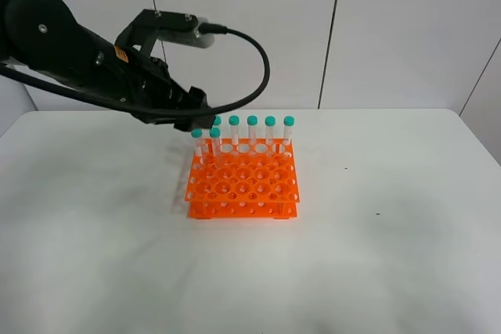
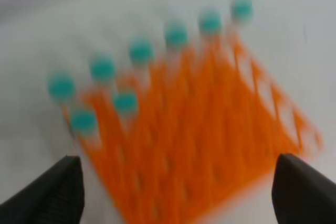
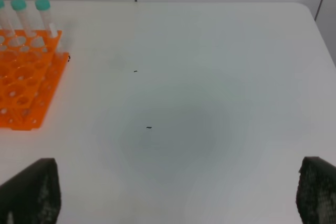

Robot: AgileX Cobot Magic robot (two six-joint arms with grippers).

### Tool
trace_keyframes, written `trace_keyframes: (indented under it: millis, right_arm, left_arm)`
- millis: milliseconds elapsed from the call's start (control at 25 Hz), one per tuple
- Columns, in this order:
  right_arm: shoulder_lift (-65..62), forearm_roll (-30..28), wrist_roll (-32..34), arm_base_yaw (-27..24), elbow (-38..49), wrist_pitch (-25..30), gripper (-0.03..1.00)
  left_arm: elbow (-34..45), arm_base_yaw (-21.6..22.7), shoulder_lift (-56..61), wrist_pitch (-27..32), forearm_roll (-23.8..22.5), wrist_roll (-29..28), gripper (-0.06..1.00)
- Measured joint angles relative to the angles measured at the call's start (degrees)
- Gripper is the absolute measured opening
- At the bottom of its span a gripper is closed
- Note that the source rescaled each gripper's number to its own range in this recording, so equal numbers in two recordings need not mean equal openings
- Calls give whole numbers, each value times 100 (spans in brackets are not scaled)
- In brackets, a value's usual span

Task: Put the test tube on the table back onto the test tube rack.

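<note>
Test tube seated in rack (light, slick plastic; grip below cap); left fingers open, right fingers open, both empty.

I am working in what looks like a lab or robot test room. A wide white bench with rounded corners fills the lower part of the high view, and behind it stand plain pale wall panels split by thin dark seams. In the middle of the frame sits a bright orange test tube rack holding teal-capped tubes upright along its far rows.
</note>
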State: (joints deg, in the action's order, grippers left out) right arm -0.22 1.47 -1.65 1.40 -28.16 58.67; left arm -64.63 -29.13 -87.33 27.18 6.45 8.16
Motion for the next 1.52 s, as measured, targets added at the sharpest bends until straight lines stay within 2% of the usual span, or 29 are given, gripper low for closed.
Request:
trace_keyframes:
  millis: [160, 280, 440, 680, 800, 960, 1120, 1320, 1520]
  right_arm:
    - [0, 0, 0, 0, 0, 0, 100]
    - [0, 0, 0, 0, 0, 0, 100]
    - [0, 0, 0, 0, 0, 0, 100]
    - [0, 0, 0, 0, 0, 0, 100]
    - [0, 0, 0, 0, 0, 0, 100]
    - [0, 0, 0, 0, 0, 0, 100]
    - [0, 0, 0, 0, 0, 0, 100]
    - [0, 0, 0, 0, 0, 0, 100]
    - [0, 0, 0, 0, 0, 0, 100]
  left_arm:
    - [-45, 46, -146, 902, -17, -125, 91]
    - [-183, 282, -338, 1536, -12, -207, 91]
    - [-221, 949, -496, 2159, -62, -268, 91]
    - [-224, 2362, -507, 2828, -259, -318, 91]
    - [-217, 2710, -378, 3045, -452, -366, 91]
    - [-105, 2749, 130, 3090, -448, -444, 93]
    - [347, 2662, 857, 3306, -419, -554, 94]
    - [1493, 2403, 2463, 3400, -171, -590, 94]
    - [2744, 2363, 4410, 3413, -237, -816, 94]
